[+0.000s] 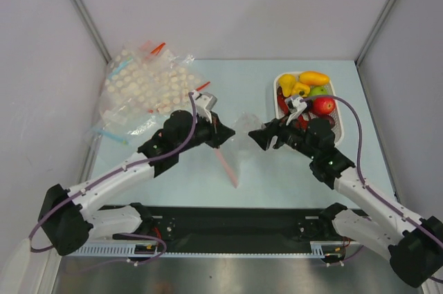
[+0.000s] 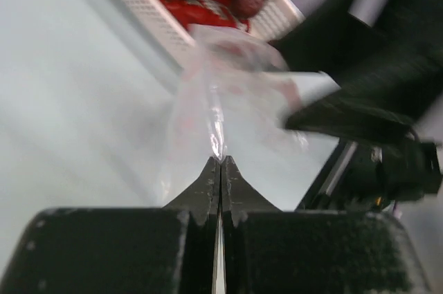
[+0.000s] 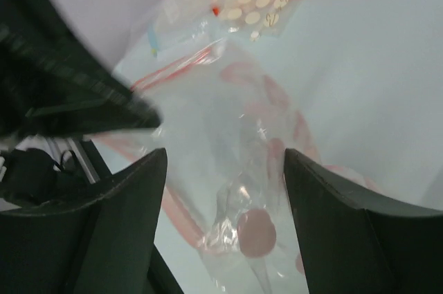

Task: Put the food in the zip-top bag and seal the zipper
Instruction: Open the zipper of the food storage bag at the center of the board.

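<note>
Left gripper (image 2: 220, 164): jaws pressed together, pinching an edge of the clear zip-top bag (image 2: 235, 100). Right gripper (image 3: 225, 157): jaws wide apart over the bag, gripping nothing. Both arms reach forward and angle inward, so the grippers face each other mid-table with the bag between them. The bag's pinkish-red zipper (image 1: 227, 166) lies toward the near edge. The food (image 1: 308, 90) sits in a white basket (image 1: 276, 90) behind the right gripper.

Left claw (image 1: 227, 135) and right claw (image 1: 257, 139) are black; arms (image 1: 111, 178) white, cables (image 1: 357, 128) purple.
</note>
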Motion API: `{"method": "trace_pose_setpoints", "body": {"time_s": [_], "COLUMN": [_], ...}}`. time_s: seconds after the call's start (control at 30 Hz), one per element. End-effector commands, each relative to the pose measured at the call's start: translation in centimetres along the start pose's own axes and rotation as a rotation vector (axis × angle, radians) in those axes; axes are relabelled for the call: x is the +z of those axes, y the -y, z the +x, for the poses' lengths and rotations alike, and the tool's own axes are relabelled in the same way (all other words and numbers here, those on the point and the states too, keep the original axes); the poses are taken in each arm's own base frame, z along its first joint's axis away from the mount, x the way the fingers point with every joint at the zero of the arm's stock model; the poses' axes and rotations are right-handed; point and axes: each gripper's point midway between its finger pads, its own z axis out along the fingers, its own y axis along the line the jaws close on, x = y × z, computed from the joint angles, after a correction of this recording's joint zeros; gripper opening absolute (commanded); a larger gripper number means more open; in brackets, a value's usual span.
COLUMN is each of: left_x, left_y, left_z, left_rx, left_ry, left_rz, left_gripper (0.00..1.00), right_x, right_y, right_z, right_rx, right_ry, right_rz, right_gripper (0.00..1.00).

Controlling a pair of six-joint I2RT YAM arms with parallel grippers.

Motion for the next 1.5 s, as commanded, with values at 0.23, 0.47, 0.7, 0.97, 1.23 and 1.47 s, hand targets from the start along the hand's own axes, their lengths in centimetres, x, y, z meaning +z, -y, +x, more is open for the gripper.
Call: {"method": "trace_pose_setpoints", "body": {"time_s": [0.23,0.47,0.7,0.97,1.23,1.47], "left_x": [-0.8,-2.5,-3.0,-3.5,-3.7,-3.8], "left_y": [-7.6,-9.0,-11.3,-11.7,-11.9,-12.0], "left_z": [-0.2,-0.6,0.0,-0.1,-0.2,-0.2], "left_rx": [-0.384,-0.401,-0.381,-0.366,-0.356,-0.365], "left_ry": [0.045,0.082,0.059,0.063,0.057,0.057], "left_rz": [-0.234,-0.349,-0.485,-0.521,-0.538,-0.545], "left_gripper": [0.0,0.0,0.0,0.0,0.0,0.0], "right_x": [-2.1,-0.6,0.6,4.9,6.6,7.7], "right_y": [-5.4,-7.7,-9.6,-9.4,-8.6,-8.6], "right_z": [-3.7,-1.1,1.5,6.8,10.6,13.3], "right_rx": [-0.344,-0.472,-0.609,-0.718,-0.803,-0.839], "right_ry": [0.196,0.115,0.044,-0.158,-0.31,-0.398], "right_rz": [0.037,0.0,-0.01,0.009,0.008,-0.014], "right_gripper": [0.73,0.72,0.77,0.71,0.71,0.76]}}
